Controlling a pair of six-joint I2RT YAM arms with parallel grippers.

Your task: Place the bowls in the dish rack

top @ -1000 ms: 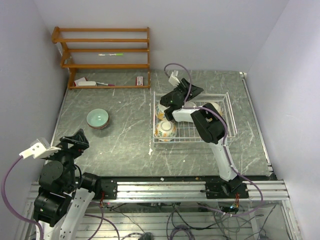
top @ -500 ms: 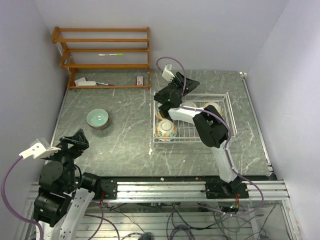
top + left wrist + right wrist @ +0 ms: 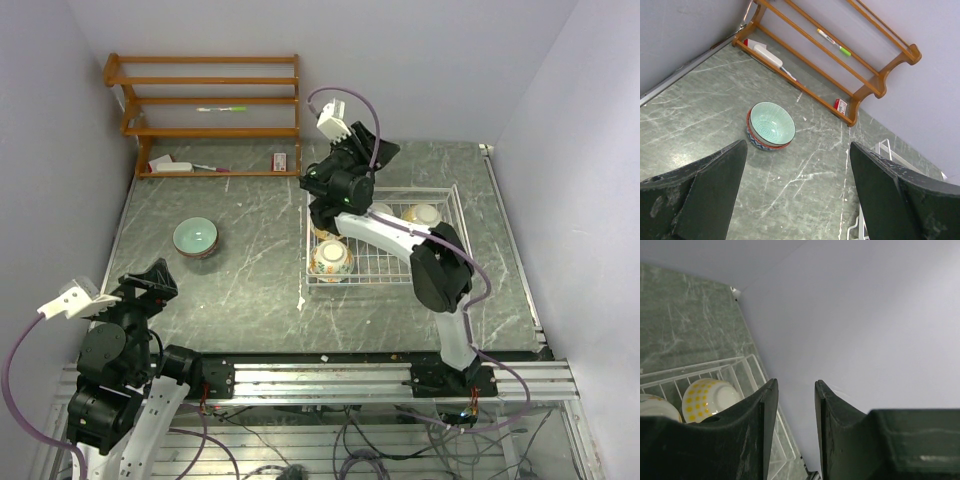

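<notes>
The white wire dish rack [image 3: 455, 235] stands right of centre. It holds a floral bowl [image 3: 330, 260] at its front left, two more bowls [image 3: 425, 213] along its back, and one partly hidden under the arm. A pale teal bowl [image 3: 195, 237] sits stacked on a red-rimmed, blue-patterned bowl [image 3: 759, 142] on the table's left; the teal bowl also shows in the left wrist view [image 3: 772, 122]. My right gripper [image 3: 380, 152] is raised above the rack's back left corner, slightly open and empty [image 3: 794, 390]. My left gripper [image 3: 150, 285] is wide open and empty, near the front left [image 3: 797, 190].
A brown wooden shelf unit [image 3: 210, 115] with pens and small items stands at the back left. Walls close in on the left, back and right. In the right wrist view a yellow-dotted bowl [image 3: 707, 397] lies at the rack's end [image 3: 740, 365] near the right wall.
My right arm has lifted from above the rack and swung back and to the left, its wrist now higher. The left arm and the bowls have not moved.
</notes>
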